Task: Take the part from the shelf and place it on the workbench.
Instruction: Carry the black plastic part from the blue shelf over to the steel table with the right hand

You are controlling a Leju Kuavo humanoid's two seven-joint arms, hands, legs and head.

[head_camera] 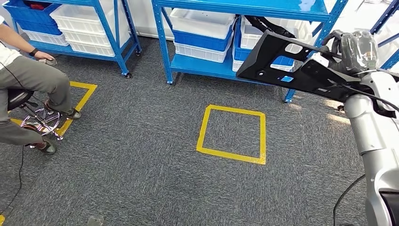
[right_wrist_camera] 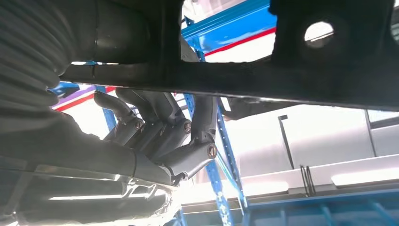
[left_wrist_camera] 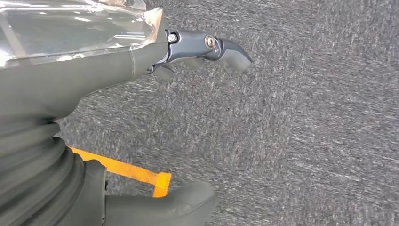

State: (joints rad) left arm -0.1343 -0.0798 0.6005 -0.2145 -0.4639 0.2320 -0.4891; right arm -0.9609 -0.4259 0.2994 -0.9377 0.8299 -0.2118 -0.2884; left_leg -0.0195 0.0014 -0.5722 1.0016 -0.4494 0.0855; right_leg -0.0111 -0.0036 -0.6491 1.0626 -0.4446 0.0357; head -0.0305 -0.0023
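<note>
Right hand [head_camera: 336, 54]: you see it gripping the black part [head_camera: 282, 59], raised just in front of the blue shelf [head_camera: 244, 7].
Left hand [left_wrist_camera: 94, 61]: fingers apart, holding nothing, above the carpet [left_wrist_camera: 306, 117].

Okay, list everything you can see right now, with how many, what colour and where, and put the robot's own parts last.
Black part: one, flat with holes, held up at the right, in front of the shelving.
Shelving units: at least two, blue, along the back.
Bins: several, white and blue, stacked on the shelves.
Taped squares: two, yellow; one mid-floor, one under the stool at left.
Carpet: grey, covering the floor.
Stool: one, dark seat on a chrome base, at left.
Person: one, seated on the stool, grey trousers.
Right hand: silver arm, grips the black part.
Left hand: dark fingers, holds nothing, hangs over the carpet near yellow tape.
</note>
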